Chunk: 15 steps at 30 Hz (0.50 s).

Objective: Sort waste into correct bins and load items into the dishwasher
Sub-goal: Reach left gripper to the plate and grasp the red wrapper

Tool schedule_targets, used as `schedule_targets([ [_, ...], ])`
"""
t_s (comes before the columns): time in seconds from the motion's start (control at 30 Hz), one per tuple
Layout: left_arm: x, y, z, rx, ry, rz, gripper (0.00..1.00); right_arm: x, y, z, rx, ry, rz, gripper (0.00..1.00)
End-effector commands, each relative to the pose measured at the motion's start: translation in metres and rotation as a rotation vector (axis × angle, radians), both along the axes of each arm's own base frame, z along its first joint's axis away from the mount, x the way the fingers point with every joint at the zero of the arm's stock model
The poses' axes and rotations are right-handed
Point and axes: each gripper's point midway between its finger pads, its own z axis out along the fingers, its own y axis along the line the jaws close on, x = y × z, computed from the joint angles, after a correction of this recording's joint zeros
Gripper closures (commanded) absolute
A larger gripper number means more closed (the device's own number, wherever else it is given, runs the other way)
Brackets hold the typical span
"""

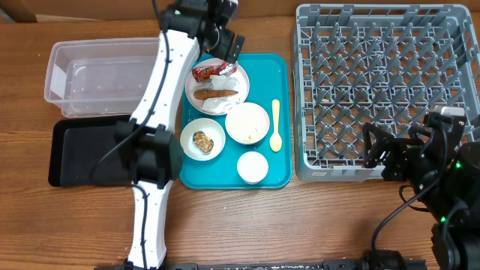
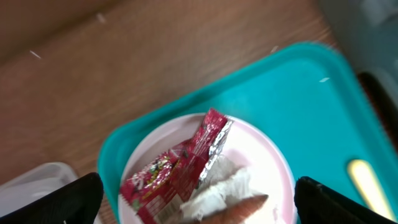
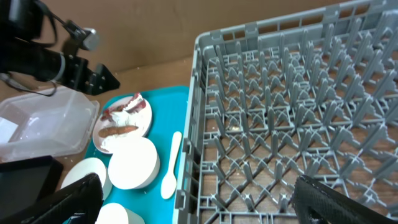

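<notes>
At the left of the wooden surface point(image 1: 300, 225) stand the clear rectangular plastic tub point(image 1: 75, 75) and, just beside it, the flat black rectangular tray point(image 1: 82, 154). The left tool point(image 1: 229, 46) hangs spread wide above the round pale-pink plate point(image 2: 261, 152) on the teal plastic tray point(image 1: 277, 67) and holds nothing. On the plate lie the red snack wrapper point(image 2: 174, 174), the crumpled white napkin point(image 2: 217, 190) and the orange carrot-like stick point(image 1: 217, 94). The print on the wrapper is too blurred to read. The right tool point(image 1: 379, 154), also spread wide and holding nothing, is at the near edge of the large grey plastic dish rack point(image 1: 375, 75).

Overhead top-down; left wrist toward pink plate point(image 2: 264, 155), right wrist toward grey dish rack
</notes>
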Motion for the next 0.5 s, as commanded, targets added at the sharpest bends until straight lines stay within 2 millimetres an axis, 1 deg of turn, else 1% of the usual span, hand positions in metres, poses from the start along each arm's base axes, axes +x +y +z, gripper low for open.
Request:
schedule_targets([
  [0.0, 0.006, -0.002, -0.028, 0.024, 0.032, 0.016, 0.00, 0.003, 0.000, -0.007, -0.007, 0.028, 0.000, 0.00],
  [0.1, 0.005, -0.002, -0.056, 0.038, 0.078, 0.015, 0.00, 0.006, -0.001, -0.015, -0.006, 0.064, 0.000, 0.00],
  [0.17, 0.002, -0.002, -0.071, 0.046, 0.110, 0.014, 0.00, 0.008, -0.001, -0.020, -0.005, 0.087, 0.000, 0.00],
  [0.23, -0.003, -0.002, -0.085, 0.058, 0.148, 0.010, 0.03, 0.010, -0.001, -0.025, -0.004, 0.109, 0.000, 0.00],
  [0.4, -0.021, -0.002, -0.114, 0.091, 0.246, -0.006, 0.12, 0.018, -0.001, -0.035, -0.003, 0.153, 0.000, 0.00],
  [0.47, -0.028, 0.000, -0.122, 0.102, 0.284, -0.006, 0.14, 0.021, -0.001, -0.039, -0.002, 0.169, 0.001, 0.00],
])
